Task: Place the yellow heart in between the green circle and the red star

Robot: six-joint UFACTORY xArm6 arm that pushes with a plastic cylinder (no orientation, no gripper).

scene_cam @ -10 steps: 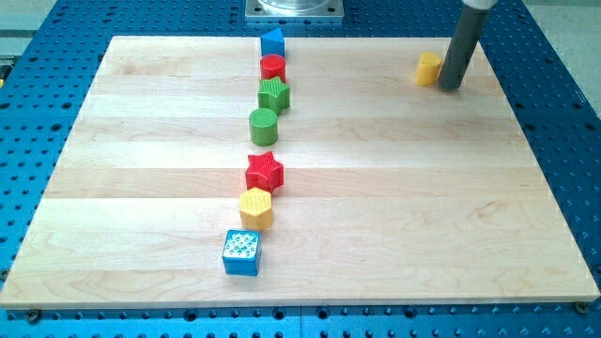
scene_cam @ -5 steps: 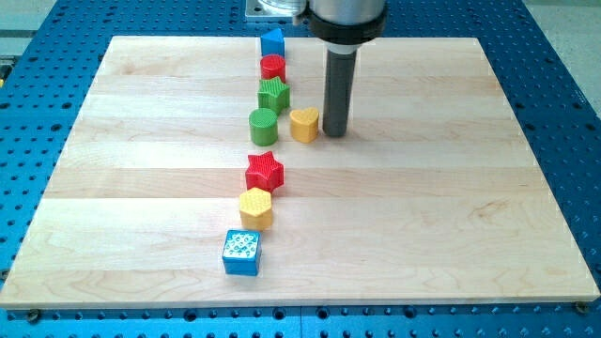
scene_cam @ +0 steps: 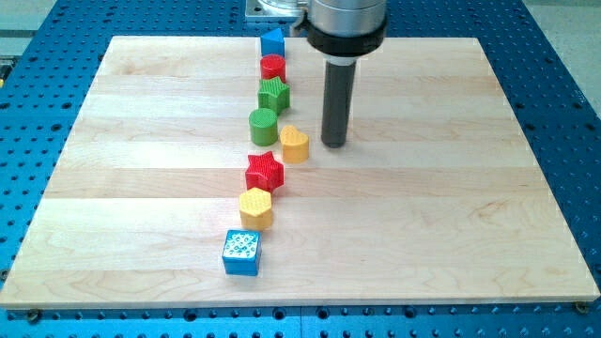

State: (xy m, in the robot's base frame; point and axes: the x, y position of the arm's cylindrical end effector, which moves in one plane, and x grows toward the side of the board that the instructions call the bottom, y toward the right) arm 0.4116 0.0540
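Now: my tip [scene_cam: 334, 143] right of yellow heart [scene_cam: 295, 145] | green circle [scene_cam: 264, 125], red star [scene_cam: 265, 171] flank heart's left | no pincer visible

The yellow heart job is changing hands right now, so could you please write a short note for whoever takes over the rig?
Tip: my tip is on the board, just to the view's right of the yellow heart, with a small gap between them.
Blocks: the heart sits right of the column, level with the gap between the green circle above and the red star below.
Done: heart is beside the gap.
Left: nudge it toward the view's left until it lies between circle and star.
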